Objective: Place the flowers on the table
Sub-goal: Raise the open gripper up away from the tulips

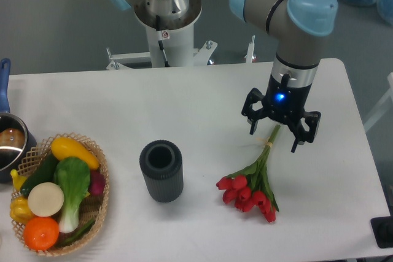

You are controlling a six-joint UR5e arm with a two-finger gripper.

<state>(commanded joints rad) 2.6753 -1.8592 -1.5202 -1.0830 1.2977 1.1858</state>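
Note:
The flowers (250, 189), a tied bunch of red tulip buds with green stems and leaves, lie flat on the white table (184, 102) right of centre, buds toward the front, stem ends pointing up toward the gripper. My gripper (276, 138) hangs just above the stem ends, its two black fingers (253, 128) spread apart on either side of the stems and holding nothing.
A dark ribbed cylindrical vase (161, 170) stands upright left of the flowers. A wicker basket (104, 197) of colourful vegetables sits at the front left. A blue-handled pot (9, 145) is at the left edge. The robot base (167, 23) stands behind the table.

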